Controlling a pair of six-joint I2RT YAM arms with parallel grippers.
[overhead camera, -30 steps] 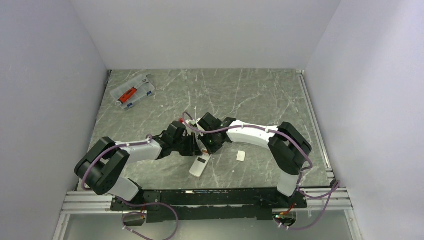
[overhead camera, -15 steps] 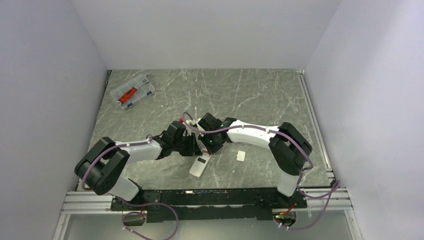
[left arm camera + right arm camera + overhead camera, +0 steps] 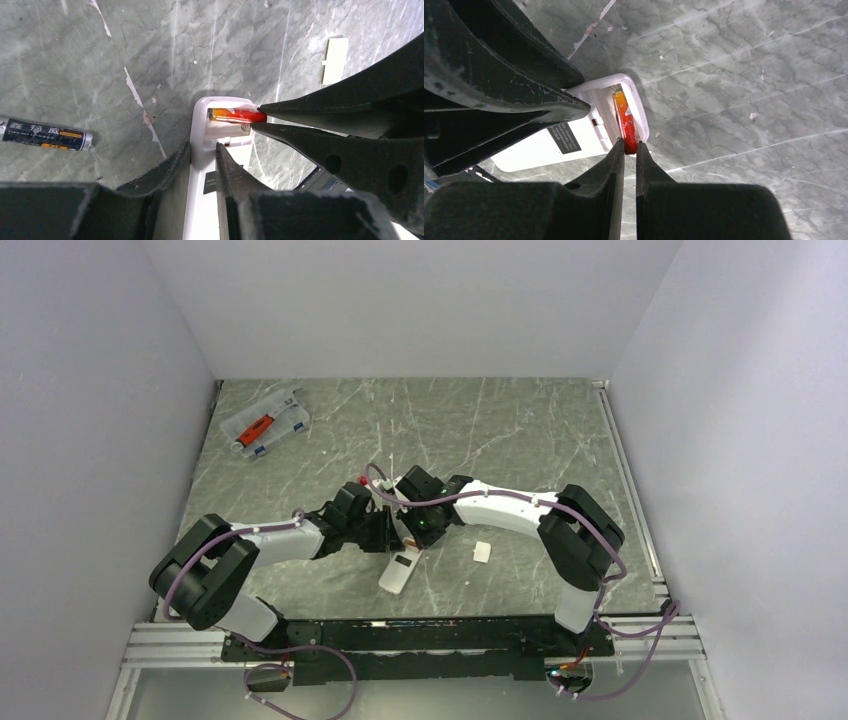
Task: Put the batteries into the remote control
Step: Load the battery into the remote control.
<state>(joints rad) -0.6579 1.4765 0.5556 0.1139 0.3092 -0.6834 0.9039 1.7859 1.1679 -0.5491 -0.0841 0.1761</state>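
The white remote control lies back up at the table's near middle, its battery bay open. My left gripper is shut on the remote's side edge. My right gripper is shut on one end of a red-orange battery, which lies in the open bay at the remote's end; it also shows in the left wrist view. A second battery, dark with an orange stripe, lies loose on the table left of the remote. Both grippers meet over the remote in the top view.
A small loose white square piece lies right of the remote; it also shows in the left wrist view. A clear plastic case with a red tool stands at the back left. A metal rail runs along the near edge.
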